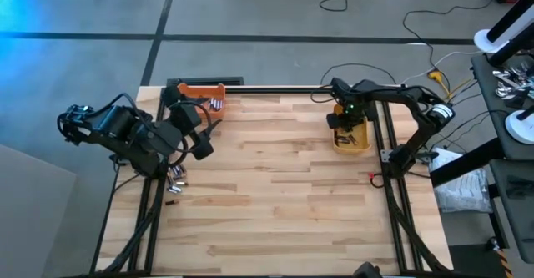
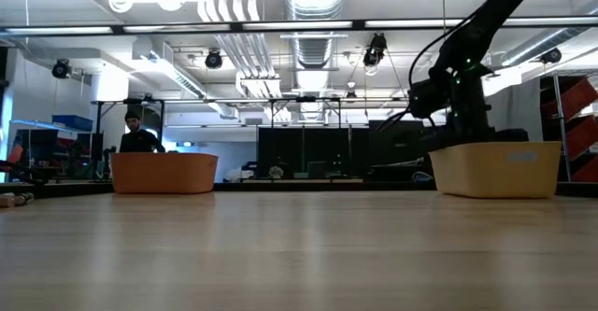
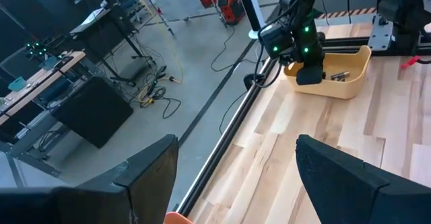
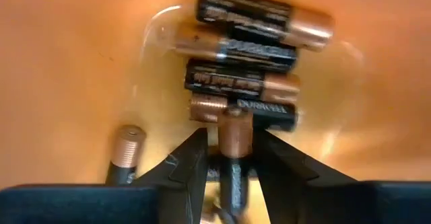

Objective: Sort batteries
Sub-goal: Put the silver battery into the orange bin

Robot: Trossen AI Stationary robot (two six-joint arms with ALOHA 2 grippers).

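Down inside the yellow bin point(image 1: 360, 142), your right pincer point(image 4: 232, 158) narrowly brackets a copper-tipped battery point(image 4: 235, 133), its long axis running along the fingers.

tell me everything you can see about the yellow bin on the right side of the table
The yellow bin is a small, smooth plastic-looking tub with rounded corners and low walls, standing upright near the table's right edge. Several copper-and-black batteries lie side by side on its floor, with another one apart from them. The right end effector reaches down inside it with one battery between its fingers. In the low view its rim looks level and its outer wall bears a faint marking.
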